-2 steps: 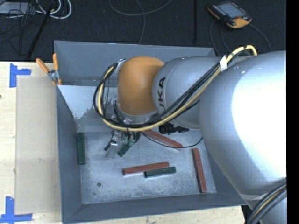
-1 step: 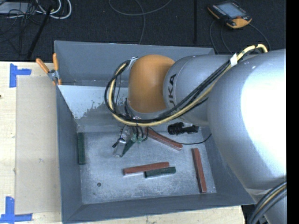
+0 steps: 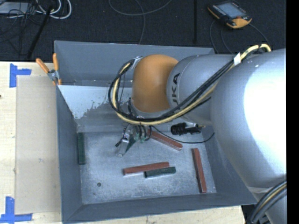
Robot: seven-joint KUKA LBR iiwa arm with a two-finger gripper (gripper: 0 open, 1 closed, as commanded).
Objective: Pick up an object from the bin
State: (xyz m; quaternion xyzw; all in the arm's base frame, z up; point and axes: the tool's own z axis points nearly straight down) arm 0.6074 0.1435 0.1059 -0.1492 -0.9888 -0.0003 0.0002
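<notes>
Presently: claw (image 3: 124,144) low over bare floor of grey metal bin (image 3: 67,171), opening impossible to tell. Nearest: slanted reddish-brown flat bar (image 3: 167,141), just right of claw; level reddish-brown bar (image 3: 146,168) beside short dark-green bar (image 3: 160,172), below claw. Advised: centre on one bar, close across narrow width.

My wrist cover (image 3: 152,83) is orange. Grey bin (image 3: 69,176), floor speckled white: dark green stick (image 3: 81,148) by its left wall, red-brown stick (image 3: 199,170) by its right wall.

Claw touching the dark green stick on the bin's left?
Apart. Camera view shows bare bin floor between the claw and the dark green stick.
</notes>
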